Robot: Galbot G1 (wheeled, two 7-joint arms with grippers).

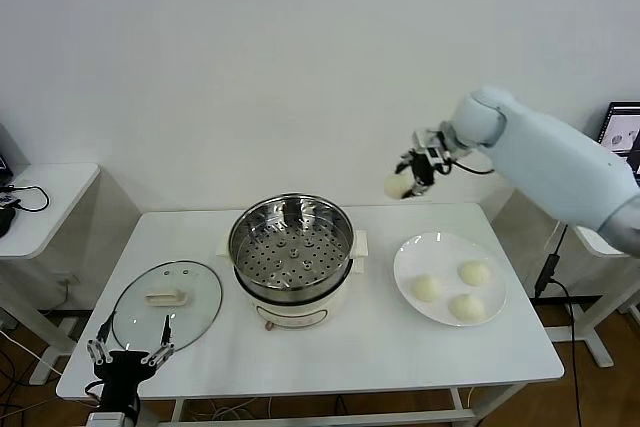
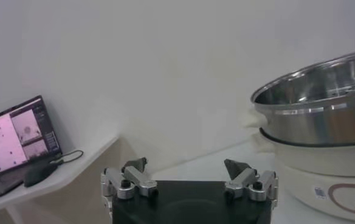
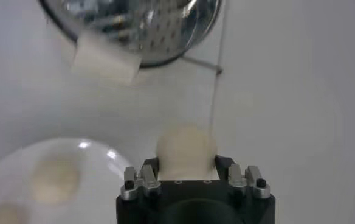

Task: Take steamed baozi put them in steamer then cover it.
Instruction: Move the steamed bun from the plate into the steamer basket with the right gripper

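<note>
My right gripper (image 1: 404, 180) is shut on one cream-white baozi (image 3: 186, 148), held high above the table between the steamer and the plate. Three more baozi (image 1: 428, 288) lie on the white plate (image 1: 412, 251) at the right. The steel steamer (image 1: 291, 238) stands mid-table on its white base, its perforated tray (image 1: 293, 251) bare. The glass cover (image 1: 167, 302) with its cream handle lies flat on the table at the left. My left gripper (image 1: 129, 352) stands open at the table's front left edge, near the cover, holding nothing.
A side desk (image 1: 40, 202) with cables stands at the left, and a laptop (image 2: 19, 143) rests on it. A monitor (image 1: 622, 129) shows at the far right. The steamer's side (image 2: 317, 115) rises well to the right of the left gripper.
</note>
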